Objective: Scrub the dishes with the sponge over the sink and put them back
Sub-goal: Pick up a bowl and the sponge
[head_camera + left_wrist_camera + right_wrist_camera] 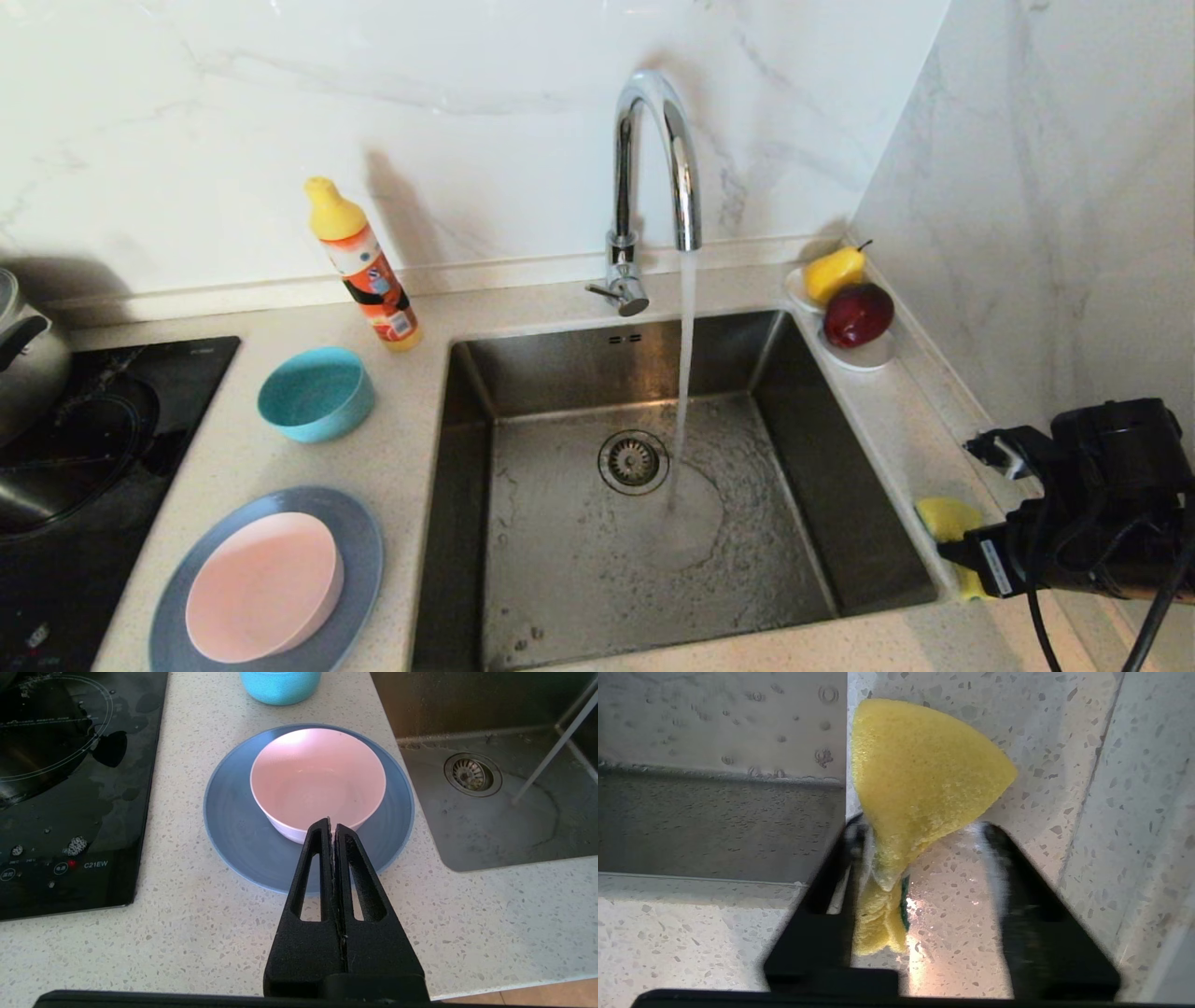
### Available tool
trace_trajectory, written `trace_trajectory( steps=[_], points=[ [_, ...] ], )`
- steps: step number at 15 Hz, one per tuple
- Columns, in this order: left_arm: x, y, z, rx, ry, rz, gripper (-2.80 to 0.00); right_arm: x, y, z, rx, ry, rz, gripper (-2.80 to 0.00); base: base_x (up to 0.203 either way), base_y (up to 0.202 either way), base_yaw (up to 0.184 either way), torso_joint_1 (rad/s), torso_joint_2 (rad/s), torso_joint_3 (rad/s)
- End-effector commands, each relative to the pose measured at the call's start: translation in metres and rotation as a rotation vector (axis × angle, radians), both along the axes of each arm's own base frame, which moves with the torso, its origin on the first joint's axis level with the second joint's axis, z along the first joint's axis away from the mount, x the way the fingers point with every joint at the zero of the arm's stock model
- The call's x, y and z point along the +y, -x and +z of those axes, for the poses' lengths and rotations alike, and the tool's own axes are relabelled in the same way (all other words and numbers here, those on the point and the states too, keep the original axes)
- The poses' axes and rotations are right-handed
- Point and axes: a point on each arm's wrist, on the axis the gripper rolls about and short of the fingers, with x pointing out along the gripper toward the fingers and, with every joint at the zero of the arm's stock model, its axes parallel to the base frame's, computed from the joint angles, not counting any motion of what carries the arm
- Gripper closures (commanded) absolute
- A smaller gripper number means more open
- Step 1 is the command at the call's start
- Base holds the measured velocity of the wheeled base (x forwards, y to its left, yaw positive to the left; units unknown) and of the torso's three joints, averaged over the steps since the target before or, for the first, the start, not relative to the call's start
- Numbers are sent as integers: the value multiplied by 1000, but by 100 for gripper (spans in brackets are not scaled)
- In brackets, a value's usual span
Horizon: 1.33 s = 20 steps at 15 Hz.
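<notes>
Lying between the right gripper's (924,830) released fingers, the sponge (920,779) touches one finger.

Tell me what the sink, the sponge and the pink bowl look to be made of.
Sink: brushed stainless steel, going by its dull grey metallic sheen. Sponge: soft yellow foam with fine open pores and a thin green edge, likely a scouring layer. Pink bowl: smooth, matte and evenly coloured, either plastic or glazed ceramic; the look does not settle which.
</notes>
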Motion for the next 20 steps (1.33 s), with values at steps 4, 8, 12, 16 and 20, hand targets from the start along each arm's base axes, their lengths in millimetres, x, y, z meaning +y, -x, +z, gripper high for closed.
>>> trace_trajectory(
  steps=[4,8,12,16,20],
  points=[
    [0,0,0,1,1,0,0,0,3,5,-20,1,0,-280,0,0,0,0,0,0],
    [0,0,0,1,0,0,0,0,8,5,-17,2,-2,-280,0,0,0,0,0,0],
    [0,0,0,1,-1,0,0,0,14,2,0,2,-2,-280,0,0,0,0,0,0],
    [0,0,0,1,-1,0,0,-1,19,4,-4,4,-2,-280,0,0,0,0,0,0],
    [0,0,0,1,-1,0,0,-1,22,2,12,4,-1,-280,0,0,0,0,0,0]
  ],
)
